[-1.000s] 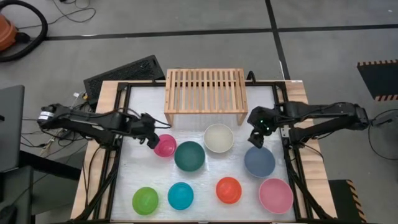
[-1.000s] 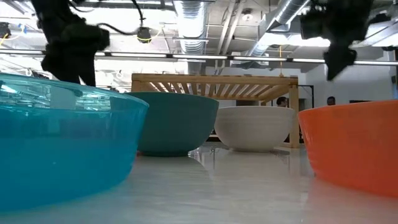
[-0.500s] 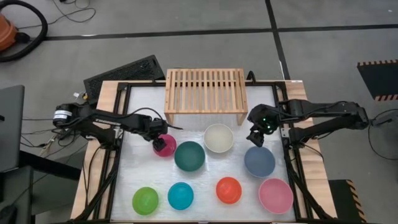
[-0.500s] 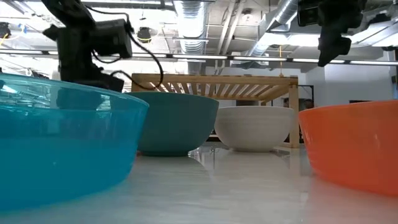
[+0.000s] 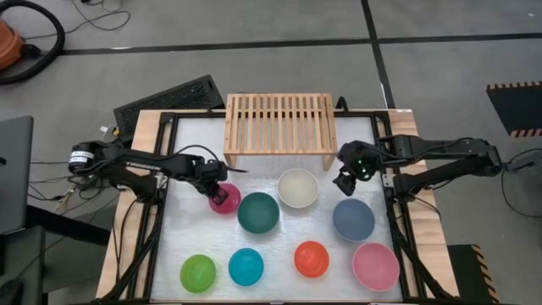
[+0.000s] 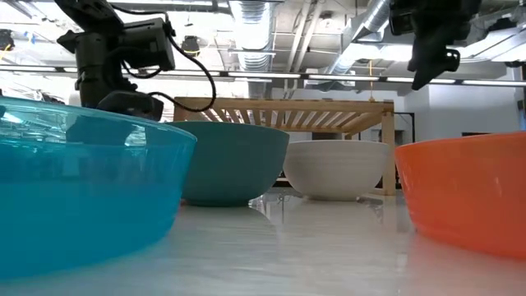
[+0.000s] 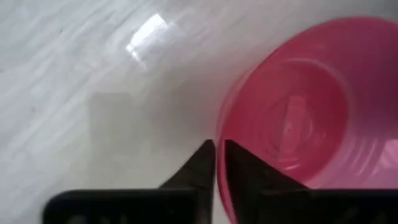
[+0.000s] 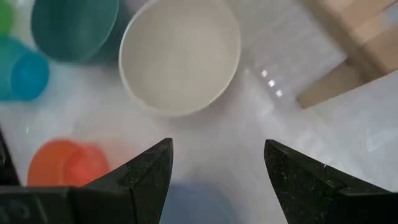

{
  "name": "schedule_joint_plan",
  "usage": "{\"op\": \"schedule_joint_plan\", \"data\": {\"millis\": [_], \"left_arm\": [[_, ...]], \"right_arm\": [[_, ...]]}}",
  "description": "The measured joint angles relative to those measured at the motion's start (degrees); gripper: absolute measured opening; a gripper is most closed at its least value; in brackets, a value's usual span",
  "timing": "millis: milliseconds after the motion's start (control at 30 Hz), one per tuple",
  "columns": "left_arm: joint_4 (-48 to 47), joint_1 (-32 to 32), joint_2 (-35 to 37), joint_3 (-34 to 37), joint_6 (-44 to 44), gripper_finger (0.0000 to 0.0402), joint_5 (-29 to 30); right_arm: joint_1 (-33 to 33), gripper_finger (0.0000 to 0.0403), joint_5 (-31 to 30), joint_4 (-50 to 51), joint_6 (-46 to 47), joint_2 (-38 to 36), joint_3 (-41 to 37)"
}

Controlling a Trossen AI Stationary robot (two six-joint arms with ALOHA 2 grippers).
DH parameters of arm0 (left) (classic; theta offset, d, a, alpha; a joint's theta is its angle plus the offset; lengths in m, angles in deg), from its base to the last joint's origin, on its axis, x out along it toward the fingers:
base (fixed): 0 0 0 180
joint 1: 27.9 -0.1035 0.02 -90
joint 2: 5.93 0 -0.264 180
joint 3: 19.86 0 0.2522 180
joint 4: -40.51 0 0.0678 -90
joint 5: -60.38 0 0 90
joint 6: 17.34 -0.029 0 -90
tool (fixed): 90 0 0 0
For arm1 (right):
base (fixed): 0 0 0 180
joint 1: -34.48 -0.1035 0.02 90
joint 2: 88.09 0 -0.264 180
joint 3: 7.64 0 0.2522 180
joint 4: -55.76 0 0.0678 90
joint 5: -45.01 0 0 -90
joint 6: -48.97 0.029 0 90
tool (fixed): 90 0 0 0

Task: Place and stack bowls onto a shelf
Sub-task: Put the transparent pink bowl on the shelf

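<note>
Presently the shelf (image 5: 279, 127) holds no bowls; left gripper (image 7: 219, 163) pinches the magenta bowl (image 7: 311, 106) rim, right gripper (image 8: 217, 168) spread.

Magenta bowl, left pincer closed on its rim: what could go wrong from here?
1. The left pincer pinches only the thin rim of the magenta bowl; when lifted, the bowl may tilt or slip out.
2. The dark teal bowl sits right beside it, so a swing toward the shelf could knock it.
3. The right pincer hangs open near the cream white bowl, in front of the shelf; the arms could crowd each other there.
</note>
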Motion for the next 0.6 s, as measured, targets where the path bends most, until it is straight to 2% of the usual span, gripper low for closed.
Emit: {"op": "schedule_joint_plan", "data": {"millis": [267, 600], "left_arm": [[-3.01, 0.79, 5.7, 0.0, 8.73, 0.0, -0.82], [-7.01, 2.5, 12.24, -1.7, 18.35, 0.0, 3.49]], "right_arm": [[1.72, 0.028, -0.46, -7.09, -0.28, 4.44, 0.0], [4.27, 0.028, -0.46, -21.25, -4.15, 14.51, 2.0]]}}
